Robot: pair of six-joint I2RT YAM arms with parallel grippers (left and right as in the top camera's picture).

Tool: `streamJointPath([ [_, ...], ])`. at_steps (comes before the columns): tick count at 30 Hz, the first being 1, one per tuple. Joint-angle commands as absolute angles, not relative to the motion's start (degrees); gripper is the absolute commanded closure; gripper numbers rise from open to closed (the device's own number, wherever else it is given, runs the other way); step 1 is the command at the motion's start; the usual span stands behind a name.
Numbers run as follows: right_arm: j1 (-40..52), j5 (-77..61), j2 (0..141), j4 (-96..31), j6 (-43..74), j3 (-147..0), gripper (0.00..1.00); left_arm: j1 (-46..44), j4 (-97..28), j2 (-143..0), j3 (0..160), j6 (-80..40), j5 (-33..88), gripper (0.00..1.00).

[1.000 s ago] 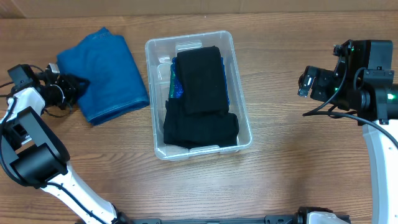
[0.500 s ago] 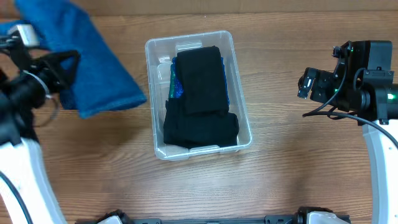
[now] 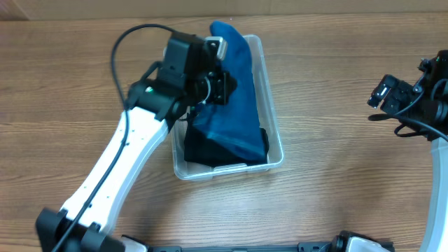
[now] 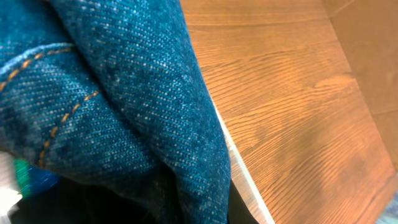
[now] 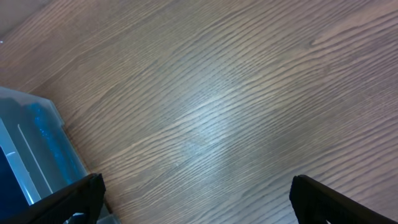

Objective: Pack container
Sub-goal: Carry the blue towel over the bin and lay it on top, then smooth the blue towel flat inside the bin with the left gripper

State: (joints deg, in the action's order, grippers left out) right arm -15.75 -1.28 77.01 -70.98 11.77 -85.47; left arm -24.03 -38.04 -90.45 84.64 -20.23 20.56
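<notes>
The clear plastic container (image 3: 275, 133) stands at mid table with black folded clothes (image 3: 201, 154) inside. My left gripper (image 3: 221, 87) is over the container's left part, shut on folded blue jeans (image 3: 234, 105) that drape along the container from its far end towards the near end. In the left wrist view the jeans (image 4: 124, 106) fill the frame beside the container's rim (image 4: 245, 186); the fingers are hidden. My right gripper (image 3: 389, 94) is open and empty at the far right, over bare wood (image 5: 199, 199); the container's corner (image 5: 31, 149) shows at the left of that view.
A cardboard-coloured wall runs along the table's far edge. Bare wooden table lies to the left and right of the container.
My left arm swung from the far left to over the container, carrying the blue jeans, which now cover the black clothes. My right gripper drew back to the right.
</notes>
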Motion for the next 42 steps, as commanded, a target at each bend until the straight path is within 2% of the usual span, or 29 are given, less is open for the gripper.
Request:
streamJointPath([
  [1, -15.8, -1.9, 76.5, -70.8, 12.0, -85.6, 0.0, -25.3, -32.8, -90.6, 86.9, -21.9, 26.6, 0.96],
  [4, -15.8, -2.7, 76.5, -70.8, 12.0, -85.6, 0.0, -26.2, -32.6, -91.1, 86.9, -21.9, 26.7, 0.96],
  [8, -15.8, -2.7, 76.5, -70.8, 12.0, -85.6, 0.0, -26.3, -25.9, -91.0, 87.0, -24.7, 35.6, 0.96],
  [13, -15.8, -2.7, 76.5, -70.6, 12.0, -85.6, 0.0, -26.3, -29.4, -91.0, 87.0, -25.8, 31.3, 0.96],
  [14, -15.8, -2.7, 76.5, -70.6, 12.0, -85.6, 0.0, -26.3, -31.9, -91.0, 87.0, -25.7, 30.0, 0.86],
  [15, -15.8, -2.7, 76.5, -70.6, 12.0, -85.6, 0.0, -26.3, -35.5, -91.0, 87.0, -25.2, 27.4, 0.66],
  [16, -15.8, -2.7, 76.5, -70.7, 12.0, -85.6, 0.0, -26.3, -38.1, -91.0, 87.0, -24.1, 25.6, 0.34],
  [17, -15.8, -2.7, 76.5, -70.7, 11.8, -85.6, 0.0, -26.1, -40.6, -91.0, 87.0, -22.2, 23.2, 0.32],
  [19, -15.8, -2.7, 76.5, -71.0, 11.8, -85.6, 0.0, -24.6, -47.2, -91.0, 87.0, -20.6, 14.2, 0.32],
  [20, -15.8, -2.7, 76.5, -71.0, 11.8, -85.6, 0.0, -22.7, -50.9, -91.0, 87.0, -20.9, 9.2, 0.44],
  [21, -15.8, -2.7, 76.5, -71.0, 11.8, -85.6, 0.0, -20.6, -53.7, -91.0, 87.0, -21.5, 6.5, 0.51],
  [23, -15.8, -2.7, 76.5, -71.0, 11.8, -85.6, 0.0, -16.0, -57.7, -91.0, 87.0, -21.9, 5.1, 0.56],
  [25, -15.8, -2.7, 76.5, -71.0, 11.8, -85.6, 0.0, -12.6, -60.2, -91.0, 87.0, -21.9, 0.6, 0.69],
  [28, -15.8, -2.7, 76.5, -70.9, 11.8, -85.6, 0.0, -10.8, -59.8, -91.0, 87.4, -22.4, -2.5, 0.75],
  [29, -15.8, -2.7, 76.5, -70.9, 11.8, -85.6, 0.0, -11.1, -59.3, -91.0, 88.3, -21.6, -1.7, 0.79],
  [31, -15.8, -2.7, 76.5, -70.9, 11.8, -85.6, 0.0, -13.7, -58.6, -91.0, 91.5, -19.7, -0.2, 0.96],
  [34, -15.8, -2.7, 76.5, -70.8, 11.8, -85.6, 0.0, -19.9, -55.0, -91.0, 95.9, -15.9, -0.7, 0.96],
  [36, -15.8, -2.7, 76.5, -70.8, 11.8, -85.6, 0.0, -24.3, -52.2, -91.4, 96.1, -12.8, -9.1, 0.96],
  [39, -15.8, -2.7, 76.5, -70.8, 11.8, -85.6, 0.0, -24.8, -54.2, -97.9, 95.6, -13.0, -12.8, 0.96],
  [42, -15.8, -2.7, 76.5, -71.0, 11.8, -85.6, 0.0, -23.7, -59.7, -110.7, 95.6, -16.0, -13.6, 0.96],
])
